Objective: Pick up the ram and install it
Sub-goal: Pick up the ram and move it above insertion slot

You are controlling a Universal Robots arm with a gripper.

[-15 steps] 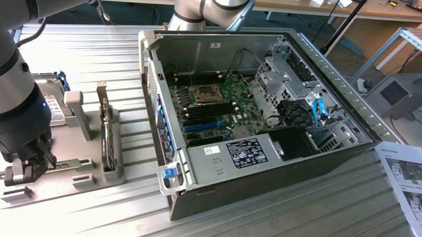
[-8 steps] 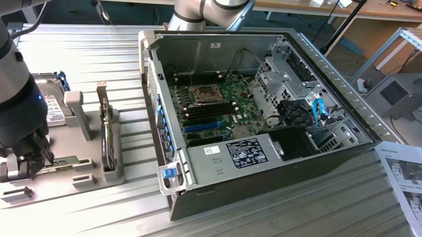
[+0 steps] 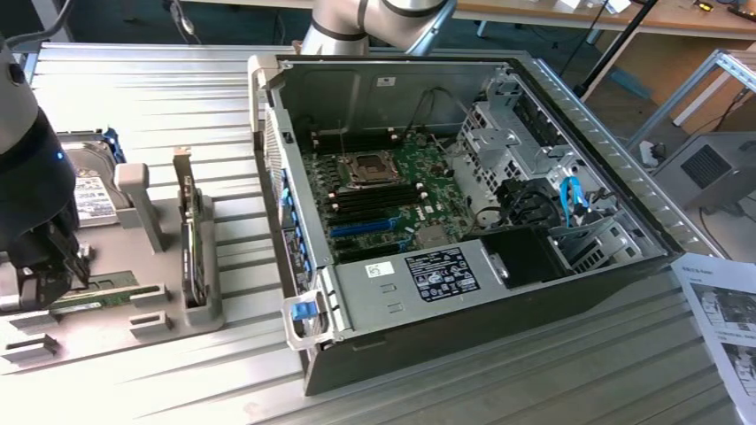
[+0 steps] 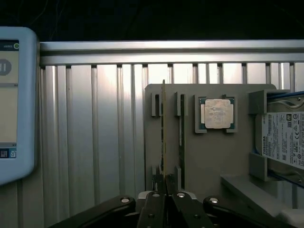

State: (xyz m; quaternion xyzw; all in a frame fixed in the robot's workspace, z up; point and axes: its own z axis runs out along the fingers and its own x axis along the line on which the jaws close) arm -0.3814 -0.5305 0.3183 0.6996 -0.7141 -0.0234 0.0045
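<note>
The black end effector is clamped on one end of the long, thin green ram, which is held on edge above the grey tray.

The table is ribbed shiny metal, the tray matt plastic, the ram green board.

Ribbed metal table; on it a grey parts tray, open computer case; printed sheet.
</note>
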